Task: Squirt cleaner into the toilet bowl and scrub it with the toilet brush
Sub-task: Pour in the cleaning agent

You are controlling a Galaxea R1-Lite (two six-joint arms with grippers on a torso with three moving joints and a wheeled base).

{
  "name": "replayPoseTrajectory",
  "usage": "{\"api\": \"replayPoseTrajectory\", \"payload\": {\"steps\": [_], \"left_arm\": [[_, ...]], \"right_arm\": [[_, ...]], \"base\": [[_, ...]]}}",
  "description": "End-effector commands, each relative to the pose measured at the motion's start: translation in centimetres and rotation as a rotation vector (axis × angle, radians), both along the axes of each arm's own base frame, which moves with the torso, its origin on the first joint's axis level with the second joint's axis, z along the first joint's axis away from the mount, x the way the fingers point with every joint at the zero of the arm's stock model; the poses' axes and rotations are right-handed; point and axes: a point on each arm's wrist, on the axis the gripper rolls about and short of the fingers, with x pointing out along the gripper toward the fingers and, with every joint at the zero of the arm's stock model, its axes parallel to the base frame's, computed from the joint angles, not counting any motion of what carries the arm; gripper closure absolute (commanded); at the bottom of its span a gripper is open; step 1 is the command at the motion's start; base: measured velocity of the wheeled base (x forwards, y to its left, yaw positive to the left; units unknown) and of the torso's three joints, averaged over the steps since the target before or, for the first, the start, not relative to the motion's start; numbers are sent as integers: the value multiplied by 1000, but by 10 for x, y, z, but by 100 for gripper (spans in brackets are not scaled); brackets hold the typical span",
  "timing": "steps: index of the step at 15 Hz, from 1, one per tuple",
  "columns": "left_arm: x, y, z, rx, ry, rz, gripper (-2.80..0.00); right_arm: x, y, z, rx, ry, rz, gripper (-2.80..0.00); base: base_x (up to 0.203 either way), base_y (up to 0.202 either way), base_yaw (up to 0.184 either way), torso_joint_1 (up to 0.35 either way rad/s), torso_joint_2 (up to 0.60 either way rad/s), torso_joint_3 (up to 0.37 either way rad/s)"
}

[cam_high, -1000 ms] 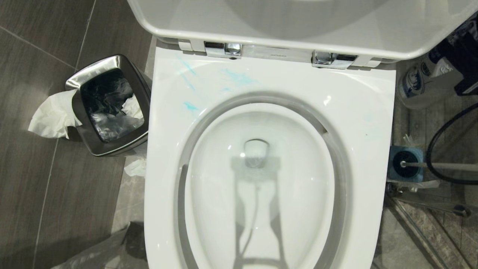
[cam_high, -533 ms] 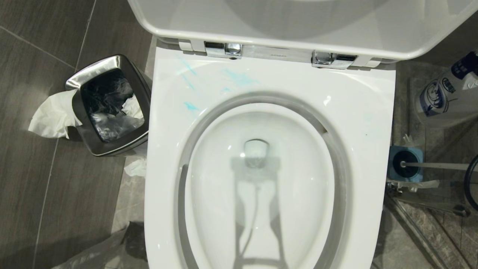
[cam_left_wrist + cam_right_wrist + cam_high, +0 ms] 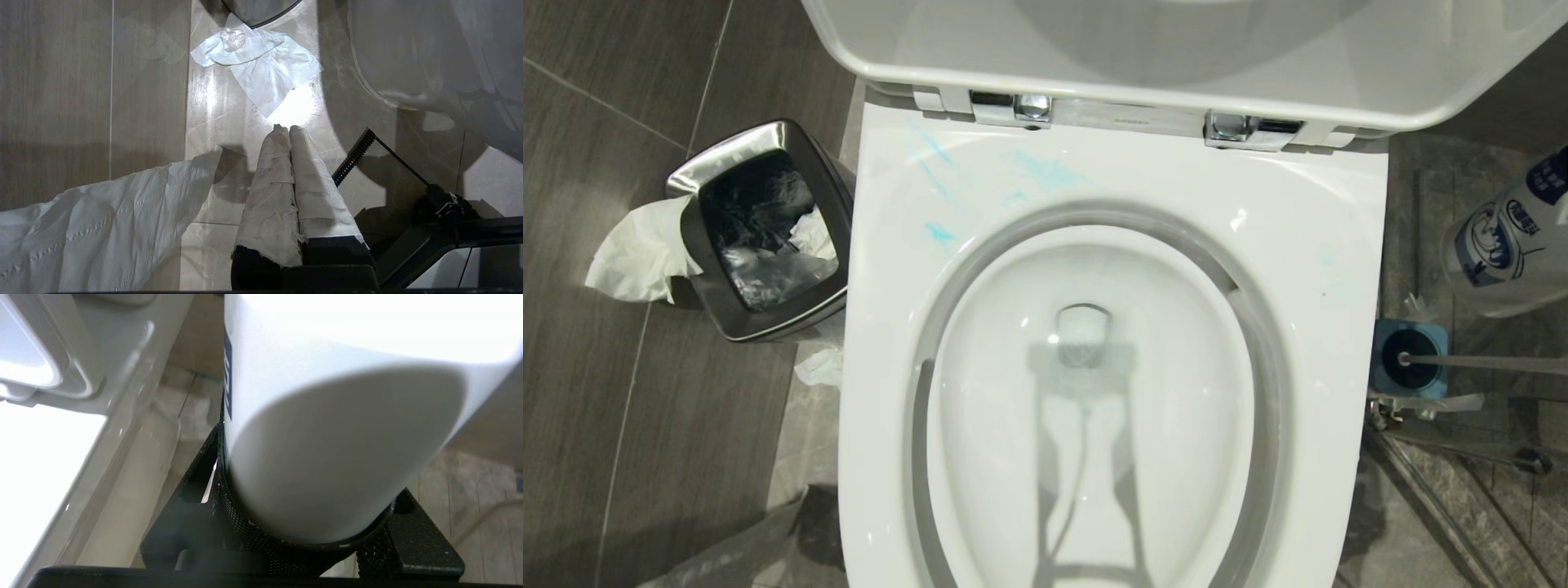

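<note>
Clamping the white bottle, the right hand hangs beside the toilet bowl; left hand clenched.

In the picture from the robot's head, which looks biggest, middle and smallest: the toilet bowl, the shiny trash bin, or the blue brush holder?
1. toilet bowl, by far the biggest.
2. shiny trash bin, middle.
3. blue brush holder, smallest.

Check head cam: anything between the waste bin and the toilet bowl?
Head view: the waste bin nearly meets the side of the toilet bowl. A crumpled tissue lies on the floor by its near corner.
</note>
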Motion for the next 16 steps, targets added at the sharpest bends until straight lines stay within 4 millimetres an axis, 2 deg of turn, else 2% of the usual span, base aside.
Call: {"api": "replayPoseTrajectory", "payload": {"steps": [1,9,16], "left_arm": [[0,0,0,1,1,-1,0],[0,0,0,9,1,-3,0],[0,0,0,4,1,-1,0]], "right_arm": [[-10,0,8,0,-11,-3,0],[-15,0,12,-11,-33,-10,0],[-28,1,11,-3,-10,-20,0]], "base": [[0,0,0,0,0,0],[0,0,0,0,0,0],[0,0,0,2,2,163]]}}
